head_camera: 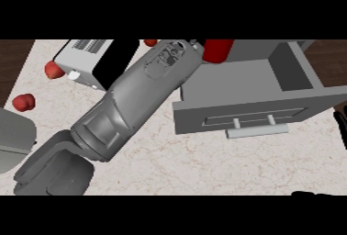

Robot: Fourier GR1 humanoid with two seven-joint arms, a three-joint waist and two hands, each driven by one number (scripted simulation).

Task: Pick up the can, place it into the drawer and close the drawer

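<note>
Marble counter [203,160]: red can [218,49] at the back-left corner of the open drawer [196,117], partly cropped. Left hand [195,44] just left of the can, mostly out of view, so I can't tell its grip. Right hand [313,193] is a sliver below the drawer front, state also unclear.

Matt grey drawer [196,117], veined stone counter [203,160]

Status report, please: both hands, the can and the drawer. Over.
Left hand up beside the red can, grasp not visible. Right hand barely in view at right edge. Drawer open.
</note>
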